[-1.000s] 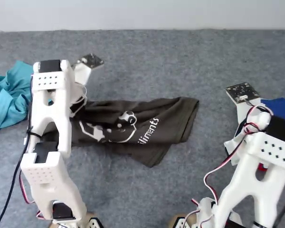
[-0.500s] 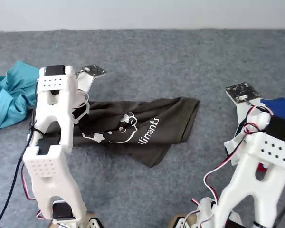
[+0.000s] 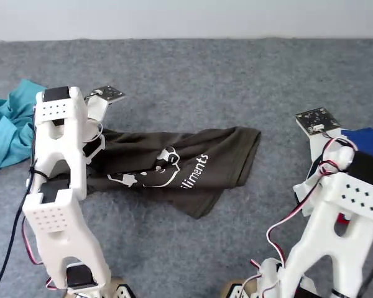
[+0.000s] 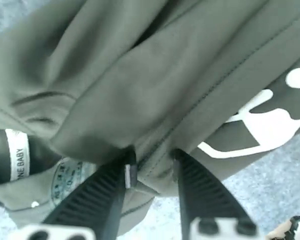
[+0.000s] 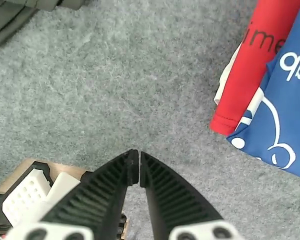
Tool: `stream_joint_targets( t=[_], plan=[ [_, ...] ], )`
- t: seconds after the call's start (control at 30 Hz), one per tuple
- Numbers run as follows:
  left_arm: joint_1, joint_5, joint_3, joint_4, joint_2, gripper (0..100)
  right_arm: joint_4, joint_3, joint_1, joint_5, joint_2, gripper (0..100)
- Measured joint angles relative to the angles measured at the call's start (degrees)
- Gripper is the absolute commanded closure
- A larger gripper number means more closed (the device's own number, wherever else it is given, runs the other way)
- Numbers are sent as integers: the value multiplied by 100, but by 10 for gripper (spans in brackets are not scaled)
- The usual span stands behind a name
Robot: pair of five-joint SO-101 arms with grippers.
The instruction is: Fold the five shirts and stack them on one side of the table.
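A dark olive shirt (image 3: 174, 164) with a white print lies half-folded across the middle of the grey table. My left gripper (image 4: 151, 159) is part open over a fold of this olive shirt (image 4: 155, 85) at its left end, the black fingers not closed on the fabric. In the high view the left arm (image 3: 59, 161) stands over that same end. A teal shirt (image 3: 9, 127) lies crumpled at the far left. My right gripper (image 5: 139, 162) is shut on nothing above bare carpet, beside a red shirt (image 5: 252, 65) and a blue shirt (image 5: 290, 105) stacked at the right edge.
The grey carpet (image 3: 193, 74) covers the table up to a white wall at the back. The right arm (image 3: 336, 205) stands near the front right. A wooden base plate (image 5: 25, 175) shows under the right arm.
The left arm has lowered slightly over the olive shirt's left end. The right arm has kept still.
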State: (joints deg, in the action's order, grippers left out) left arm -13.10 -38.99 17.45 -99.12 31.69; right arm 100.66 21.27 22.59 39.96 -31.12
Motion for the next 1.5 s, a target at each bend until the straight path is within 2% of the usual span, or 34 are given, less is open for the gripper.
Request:
stream_joint_targets(
  t=[0.13, 0.33, 0.67, 1.03, 1.3, 1.5],
  plan=[
    [0, -18, -26, 0, 0, 882, 0, 0, 0, 0, 0, 987],
    [97, -26, -264, 0, 0, 982, 0, 0, 0, 0, 0, 987],
    [123, -378, -264, 0, -26, 987, 0, 0, 0, 0, 0, 988],
    [123, -387, -396, 0, -1952, 987, 0, 0, 0, -9, 0, 987],
    [-149, -642, -2312, -9, -3385, 987, 0, 0, 0, -9, 0, 987],
    [-255, -1081, -4044, -9, -3719, 987, 0, 0, 0, -9, 0, 987]
  ],
)
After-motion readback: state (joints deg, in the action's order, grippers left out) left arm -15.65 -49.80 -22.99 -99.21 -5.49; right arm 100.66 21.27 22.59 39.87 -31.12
